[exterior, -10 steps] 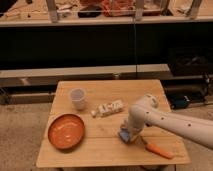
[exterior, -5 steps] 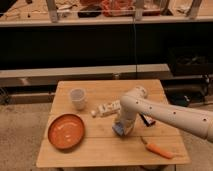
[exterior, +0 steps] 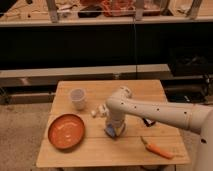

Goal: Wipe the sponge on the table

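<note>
Arm [exterior: 160,112] in from the right edge, elbow bent.
Gripper [exterior: 114,128] pointing down over mid-tabletop [exterior: 95,151], nearer the front edge than the back.

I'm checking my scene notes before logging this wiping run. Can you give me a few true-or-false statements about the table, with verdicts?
1. The hand is down at the sponge on the table. True.
2. The cup lies tipped over. False: it stands upright.
3. In the picture, the orange plate is to the left of the sponge. True.
4. The carrot sits on the plate. False: it lies on the bare tabletop, on the far side of the sponge from the plate.
</note>
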